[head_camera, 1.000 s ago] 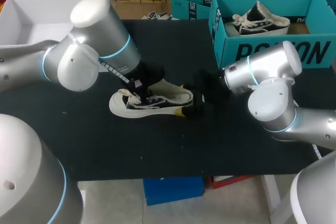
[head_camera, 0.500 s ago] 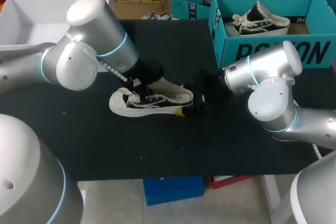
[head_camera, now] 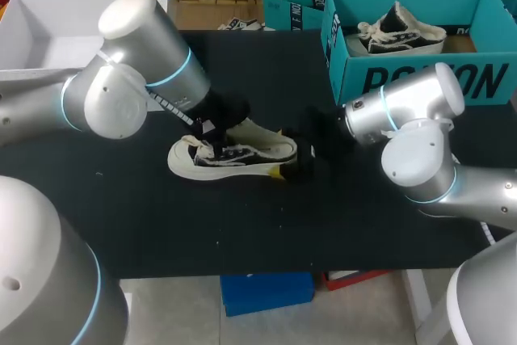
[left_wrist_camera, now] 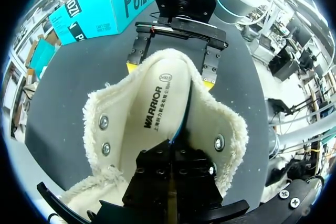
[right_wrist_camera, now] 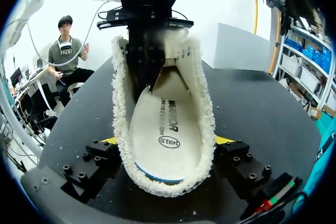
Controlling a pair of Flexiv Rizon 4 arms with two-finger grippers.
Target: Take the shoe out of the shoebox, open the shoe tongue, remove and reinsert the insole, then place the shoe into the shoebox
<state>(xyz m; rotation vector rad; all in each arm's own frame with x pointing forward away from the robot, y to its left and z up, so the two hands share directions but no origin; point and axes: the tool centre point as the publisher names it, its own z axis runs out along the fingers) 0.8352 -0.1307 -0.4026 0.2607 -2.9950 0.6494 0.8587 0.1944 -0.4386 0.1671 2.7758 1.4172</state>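
A white, fleece-lined shoe (head_camera: 242,155) lies on the black table (head_camera: 242,232), toe to the left. My left gripper (head_camera: 214,129) reaches down into its opening and is shut on the white printed insole (left_wrist_camera: 157,103), one edge of which is lifted so that its blue underside shows. In the left wrist view the gripper (left_wrist_camera: 172,141) shows as black fingers pressed together. My right gripper (head_camera: 295,159) straddles the heel, with a finger against each side of the shoe (right_wrist_camera: 202,108), and holds it. Seen from the right wrist, the left gripper (right_wrist_camera: 149,85) hangs over the insole (right_wrist_camera: 168,124).
A teal shoebox (head_camera: 420,82) stands at the back right with a second shoe (head_camera: 400,30) inside. Another teal box (head_camera: 299,6) sits behind it, and a white open box (head_camera: 48,22) at the back left.
My left arm's elbow has drifted slightly to the left. The shoe and my right arm have stayed where they were.
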